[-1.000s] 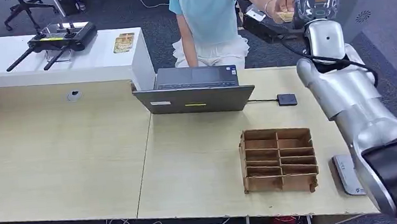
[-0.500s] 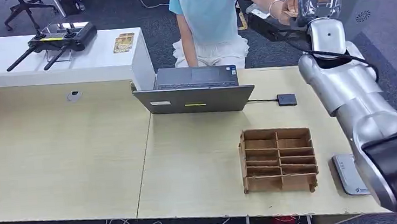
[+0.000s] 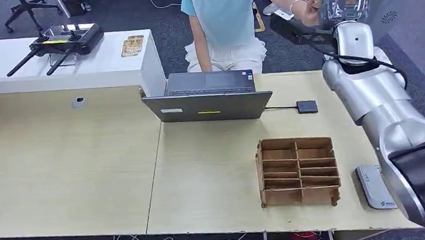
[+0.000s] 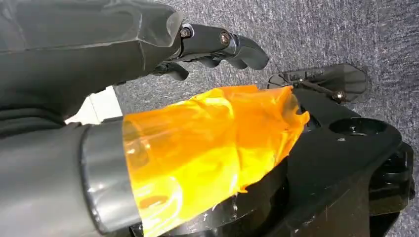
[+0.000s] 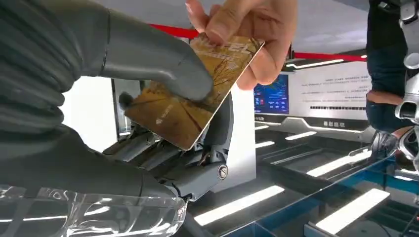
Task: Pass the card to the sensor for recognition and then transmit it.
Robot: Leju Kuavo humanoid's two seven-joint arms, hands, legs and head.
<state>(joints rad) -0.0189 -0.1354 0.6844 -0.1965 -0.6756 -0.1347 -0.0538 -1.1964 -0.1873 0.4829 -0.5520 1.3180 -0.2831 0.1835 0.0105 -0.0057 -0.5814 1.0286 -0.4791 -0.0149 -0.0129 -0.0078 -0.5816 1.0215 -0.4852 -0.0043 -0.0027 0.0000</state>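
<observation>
Golden-brown and glossy, the card (image 5: 190, 106) is sitting pinched between the thick grey thumb and the darker fingers (image 5: 163, 158) of the right hand (image 3: 344, 1), which is reaching up past the far right edge of the table (image 3: 86, 166). A person's hand (image 5: 242, 29) is gripping the card's other end at once, so both are holding it. The person (image 3: 224, 14) in a light blue top is sitting behind an open laptop (image 3: 208, 97). The small dark sensor (image 3: 307, 106) is lying on the table right of the laptop, well apart from the card, with a brown divided tray (image 3: 298, 172) nearer. The left hand (image 4: 217, 44) is hanging over grey carpet, fingers open, grasping nothing.
</observation>
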